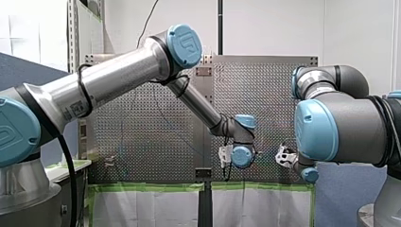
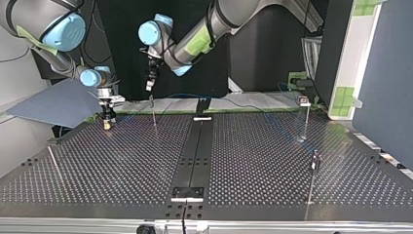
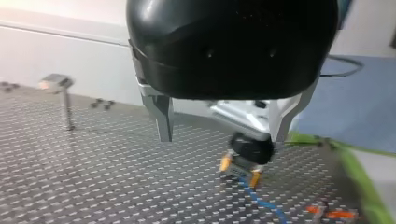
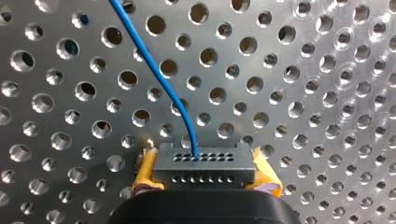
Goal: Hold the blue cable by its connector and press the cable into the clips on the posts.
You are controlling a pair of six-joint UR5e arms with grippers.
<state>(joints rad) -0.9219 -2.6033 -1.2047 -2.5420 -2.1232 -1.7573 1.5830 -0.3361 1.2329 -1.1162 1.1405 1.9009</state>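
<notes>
Right wrist view shows the right end effector (image 4: 205, 179) closed on the dark connector (image 4: 204, 163), with its yellow pads (image 4: 145, 175) pressed against both ends of it. The blue cable (image 4: 154, 70) leaves the connector's upper row of holes and curves away across the perforated tabletop (image 4: 303, 93).

In the top view the right end effector stands low over the tabletop at the view's left, near the far edge. The left end effector (image 2: 150, 87) hangs above the top of a thin post (image 2: 153, 112).

The left wrist view shows its metal fingers (image 3: 163, 116) spread apart with nothing between them. Ahead of them the right end effector holds the connector, and the blue cable trails over the tabletop.

Two more posts (image 2: 306, 122) stand at the top view's right, well apart from both end effectors. The farther one carries a clip (image 2: 305, 101) on top.
</notes>
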